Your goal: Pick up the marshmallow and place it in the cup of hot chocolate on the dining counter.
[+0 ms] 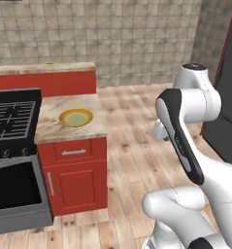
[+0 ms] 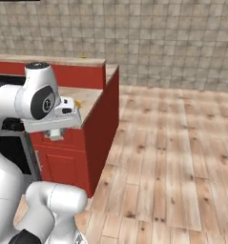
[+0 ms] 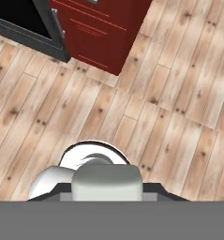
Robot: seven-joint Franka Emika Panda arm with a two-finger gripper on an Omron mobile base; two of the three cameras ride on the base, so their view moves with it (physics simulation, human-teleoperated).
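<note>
Left base view: the arm [image 1: 185, 141] folds up high at the right, elbow bent, over the wooden floor [image 1: 132, 146]. A round yellow plate [image 1: 75, 117] sits on the counter [image 1: 49, 127], toward its right edge, beside the black stove [image 1: 13, 119].
Oven: its dark door [image 1: 13, 187] shows below the stove, next to a red cabinet [image 1: 76, 182].
Right base view: here's the red side panel [image 2: 102, 128] of that counter, plus the long stretch of floor to the right. The arm's wrist blocks most of the countertop.
Hand view: the camera stares straight down at floorboards [image 3: 132, 93], with the red cabinet corner [image 3: 104, 33] and oven edge [image 3: 33, 28] at the top.
Fingers: can't tell how far apart they stand, or whether they hold anything.
Marshmallow and cup: can't make out either one.
</note>
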